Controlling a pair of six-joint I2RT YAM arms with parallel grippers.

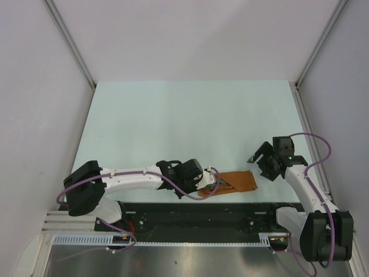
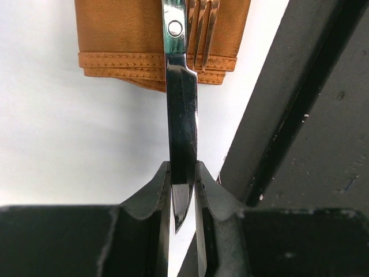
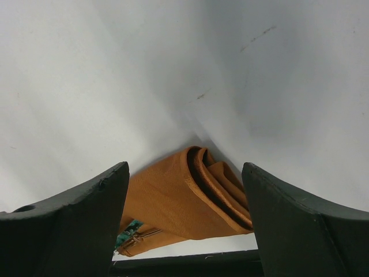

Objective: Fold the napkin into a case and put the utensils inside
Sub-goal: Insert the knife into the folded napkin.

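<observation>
left gripper (image 2: 183,180), nearly shut, pinches the blade tip of a steel knife (image 2: 181,115) at lower centre of its wrist view. the knife's far end lies across the hemmed edge of the case (image 2: 121,29) at the top of the frame, beside a fork (image 2: 203,29). a push could drag or unfold the cloth, or the slick blade could twist. right gripper (image 3: 184,173) hangs wide open and empty near the case's folded end, pinning nothing.

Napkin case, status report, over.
Left gripper shut on knife blade, beside case. Right gripper open, empty, beside case. Fork tines on case. Nothing blocking.
</observation>
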